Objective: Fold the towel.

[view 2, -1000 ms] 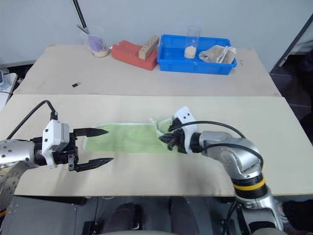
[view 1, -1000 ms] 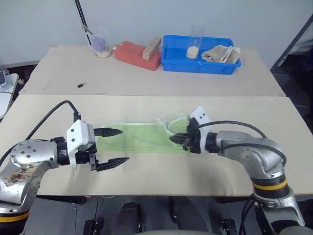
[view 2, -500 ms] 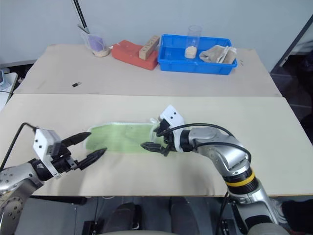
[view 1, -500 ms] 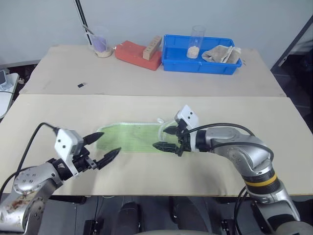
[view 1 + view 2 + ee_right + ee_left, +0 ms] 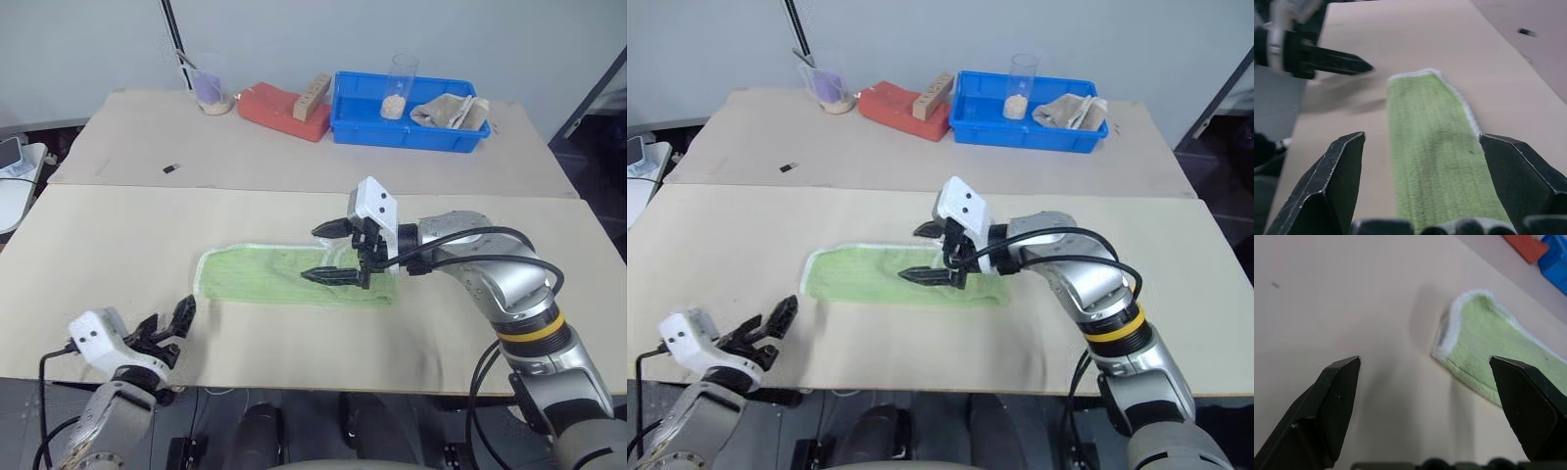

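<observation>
One towel (image 5: 294,279) is seen on the near desk (image 5: 118,245). On the far desk (image 5: 127,137), one blue bin (image 5: 407,122), one red block (image 5: 279,106), two clear cups (image 5: 400,86) and one small dark item (image 5: 170,168), possibly a clip, are counted.

towel (image 5: 284,276): light green, fine stripes, white edging, below right gripper (image 5: 333,253)
right gripper fingers (image 5: 328,275): black
left gripper (image 5: 168,323): black fingers, white housing
tray (image 5: 364,127) beyond right gripper: blue
block (image 5: 272,108) beside it: red-orange
table (image 5: 118,255): beige
</observation>
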{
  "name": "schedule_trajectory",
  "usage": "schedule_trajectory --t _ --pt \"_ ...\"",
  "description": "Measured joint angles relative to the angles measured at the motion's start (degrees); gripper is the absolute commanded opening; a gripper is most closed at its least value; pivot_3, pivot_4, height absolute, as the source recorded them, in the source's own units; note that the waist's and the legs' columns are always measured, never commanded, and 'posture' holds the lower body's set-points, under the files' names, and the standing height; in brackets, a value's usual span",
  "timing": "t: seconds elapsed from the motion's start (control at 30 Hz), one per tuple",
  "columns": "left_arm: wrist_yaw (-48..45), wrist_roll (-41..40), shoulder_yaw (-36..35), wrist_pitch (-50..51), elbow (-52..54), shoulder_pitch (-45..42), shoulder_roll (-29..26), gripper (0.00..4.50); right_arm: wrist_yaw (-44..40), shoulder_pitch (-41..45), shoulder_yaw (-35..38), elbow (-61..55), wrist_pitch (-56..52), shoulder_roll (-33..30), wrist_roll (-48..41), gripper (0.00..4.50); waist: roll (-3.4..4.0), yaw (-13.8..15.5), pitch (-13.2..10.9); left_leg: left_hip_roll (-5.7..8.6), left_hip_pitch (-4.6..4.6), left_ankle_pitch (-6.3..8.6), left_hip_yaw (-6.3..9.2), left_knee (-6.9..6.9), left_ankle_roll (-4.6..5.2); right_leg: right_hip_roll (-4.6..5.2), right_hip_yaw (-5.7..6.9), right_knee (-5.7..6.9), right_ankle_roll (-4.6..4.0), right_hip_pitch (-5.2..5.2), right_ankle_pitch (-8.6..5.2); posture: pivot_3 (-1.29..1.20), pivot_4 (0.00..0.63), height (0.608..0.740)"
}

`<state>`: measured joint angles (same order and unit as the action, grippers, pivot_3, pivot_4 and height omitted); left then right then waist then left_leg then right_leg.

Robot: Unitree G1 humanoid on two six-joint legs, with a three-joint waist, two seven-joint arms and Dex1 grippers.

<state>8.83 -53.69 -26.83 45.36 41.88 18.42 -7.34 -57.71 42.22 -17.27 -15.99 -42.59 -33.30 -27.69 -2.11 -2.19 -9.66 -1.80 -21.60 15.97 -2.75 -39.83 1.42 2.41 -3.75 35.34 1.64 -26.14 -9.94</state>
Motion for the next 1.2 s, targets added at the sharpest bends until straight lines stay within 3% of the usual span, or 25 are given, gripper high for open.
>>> schedule_trajectory --t 0.33,0.47,0.67,0.83,0.93,1.0,1.2 --pt "12.83 -2.81 4.01 1.64 -4.47 -10.48 3.64 4.50 -9.76 1.66 0.03 2.22 6.86 -4.46 2.20 4.13 -0.03 -0.22 0.02 0.02 0.04 0.00 0.01 0.03 0.00 -0.06 0.00 0.02 -0.07 0.02 0.04 0.00 0.150 0.714" --pt "13.79 -1.58 4.90 0.80 -6.87 -12.45 3.91 2.91 -9.93 1.66 0.07 3.06 7.89 -4.54 3.05 4.15 -0.03 -0.14 0.02 0.04 0.04 -0.01 0.00 0.01 -0.01 -0.05 -0.02 0.01 -0.08 0.03 0.05 0.00 0.150 0.714" --pt "14.06 -0.52 5.70 0.72 -8.67 -13.74 4.00 0.10 -9.84 1.38 0.64 3.01 8.17 -5.42 3.43 4.15 -0.03 -0.08 0.02 0.04 -0.03 -0.01 0.01 0.02 -0.01 -0.05 -0.02 -0.06 -0.15 0.02 0.09 0.00 0.150 0.714" --pt "11.62 -0.07 6.42 0.72 -9.14 -15.69 1.38 0.05 -9.66 -0.12 2.07 2.37 8.17 -6.60 3.47 4.15 -0.03 -0.01 0.02 0.04 -0.05 -0.01 0.02 0.02 -0.01 -0.06 0.00 -0.07 -0.12 0.02 0.08 0.00 0.150 0.714" --pt "1.81 4.95 12.55 -0.41 -7.89 -17.16 -9.31 0.05 -10.30 -2.91 3.98 0.64 7.96 -10.90 3.22 4.15 -0.03 0.48 0.02 0.08 -0.09 -0.03 0.03 0.02 -0.05 -0.05 0.04 -0.09 -0.11 0.00 0.05 0.00 0.150 0.714" --pt "-3.84 7.09 16.12 -1.42 -6.54 -18.94 -12.73 0.05 -10.98 -4.91 6.07 -0.13 7.62 -14.35 3.12 4.15 -0.01 0.79 0.02 0.09 -0.15 -0.03 -0.03 0.02 -0.05 0.00 -0.01 -0.24 -0.12 0.01 0.04 0.00 0.150 0.714" --pt "-21.76 9.68 30.34 -1.64 -8.85 -28.95 -16.80 0.05 -12.07 -14.85 14.69 -2.44 5.86 -25.87 2.52 4.15 -0.01 1.69 0.02 0.19 -0.32 -0.03 -0.03 0.01 -0.05 0.04 -0.06 -0.35 -0.05 -0.02 0.04 0.00 0.150 0.714"
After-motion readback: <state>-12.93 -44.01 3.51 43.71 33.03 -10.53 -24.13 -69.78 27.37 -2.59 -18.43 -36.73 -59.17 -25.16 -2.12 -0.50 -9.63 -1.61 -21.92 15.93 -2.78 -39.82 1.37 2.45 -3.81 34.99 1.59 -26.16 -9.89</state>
